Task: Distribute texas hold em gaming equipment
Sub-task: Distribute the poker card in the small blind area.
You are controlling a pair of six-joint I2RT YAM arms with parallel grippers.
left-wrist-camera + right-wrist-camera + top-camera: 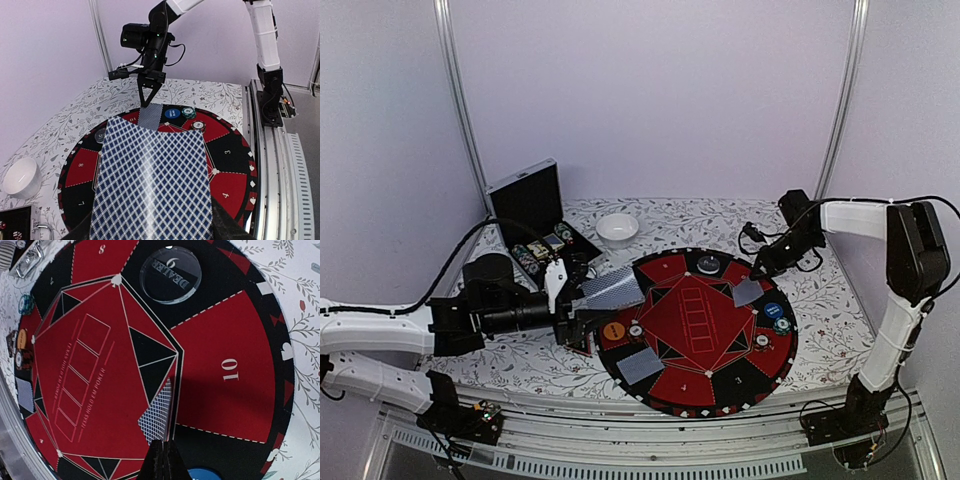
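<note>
Grey-blue card one [152,185], back up, is clamped by its left end in the left gripper [578,305], jaws narrowed onto it. It is held raised over the left rim of the felt mat [690,320]. The orange button disc [613,331] lies just near of it, and the left chip [635,329] lies just right of that disc.

The right gripper [757,270] has its fingers pressed together on the upper edge of card two [748,292]. This card hangs tilted over the red felt on the mat's right side; whether its lower edge touches the felt cannot be told. The blue button disc [773,311] lies just near-right of card two. A striped chip [782,325] is beside the disc and a second chip [761,342] is slightly nearer.

Card three [640,366] lies flat, back up, on the mat's near-left part. A clear dealer disc [708,265] sits at the far rim.

Off the mat, a white bowl [617,228] stands far of it, and the open case [530,200] stands far-left.
</note>
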